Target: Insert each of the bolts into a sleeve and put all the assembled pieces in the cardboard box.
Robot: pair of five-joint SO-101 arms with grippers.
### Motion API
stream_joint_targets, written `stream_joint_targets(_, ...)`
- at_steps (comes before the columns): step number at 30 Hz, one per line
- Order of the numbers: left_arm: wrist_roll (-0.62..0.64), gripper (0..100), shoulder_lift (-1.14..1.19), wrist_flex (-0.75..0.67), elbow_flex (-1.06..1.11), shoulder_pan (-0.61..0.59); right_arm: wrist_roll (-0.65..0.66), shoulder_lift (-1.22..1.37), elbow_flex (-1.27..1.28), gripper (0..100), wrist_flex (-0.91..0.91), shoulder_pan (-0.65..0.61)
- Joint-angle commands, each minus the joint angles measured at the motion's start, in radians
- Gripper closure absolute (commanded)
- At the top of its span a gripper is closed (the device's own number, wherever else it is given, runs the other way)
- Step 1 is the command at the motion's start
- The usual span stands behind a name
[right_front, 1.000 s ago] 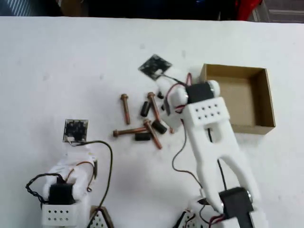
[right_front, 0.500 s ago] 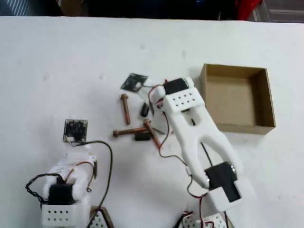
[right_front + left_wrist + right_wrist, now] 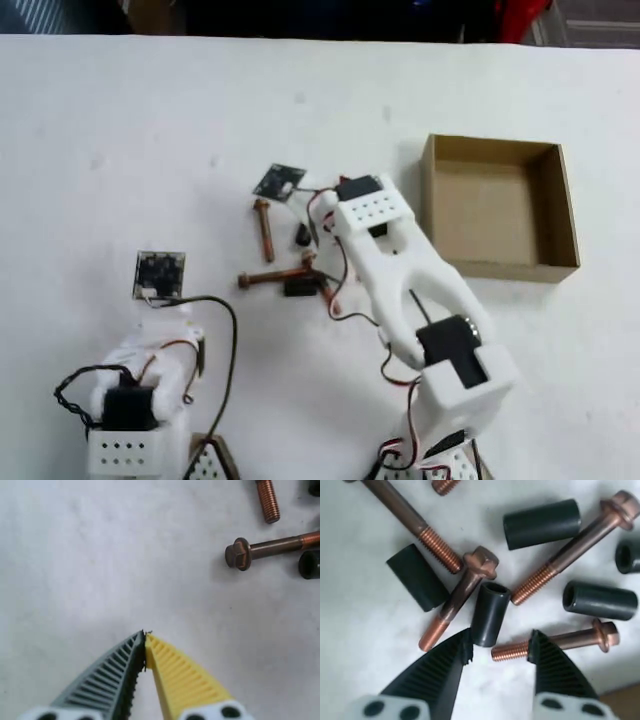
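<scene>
The right gripper (image 3: 500,647) stands open above the heap of bolts (image 3: 272,277) and sleeves (image 3: 298,288) at the middle of the high view, and it grasps nothing. Its jaws are parted far enough that the end of a black sleeve (image 3: 489,614) and the threaded tip of a copper bolt (image 3: 560,641) both lie between them. One fingertip (image 3: 465,645) sits just beside that sleeve; I cannot tell whether they touch. The left gripper (image 3: 145,647) is closed tip to tip on nothing, over bare table (image 3: 75,555) at the lower left of the high view. The cardboard box (image 3: 490,210) sits at the right of the high view, apart from the heap.

A second ago the right arm (image 3: 400,280) reached up beside the box's left wall. It has since swung left, so its wrist now hangs over the heap and hides some of the pieces. The left arm (image 3: 130,400) has not moved, and the two bolts at the heap's left side lie where they did.
</scene>
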Motion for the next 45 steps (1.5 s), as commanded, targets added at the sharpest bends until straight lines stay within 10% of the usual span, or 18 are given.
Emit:
stream_joint_targets(1, -0.003, 97, -0.005, 0.000, 0.000, -0.007, 0.012, 0.015, -0.012, 79.4, -0.038, 0.012)
stream_joint_targets(45, -0.003, 97, -0.005, 0.000, 0.000, -0.007, 0.112, 0.113, -0.009, 90.5, -0.104, -0.042)
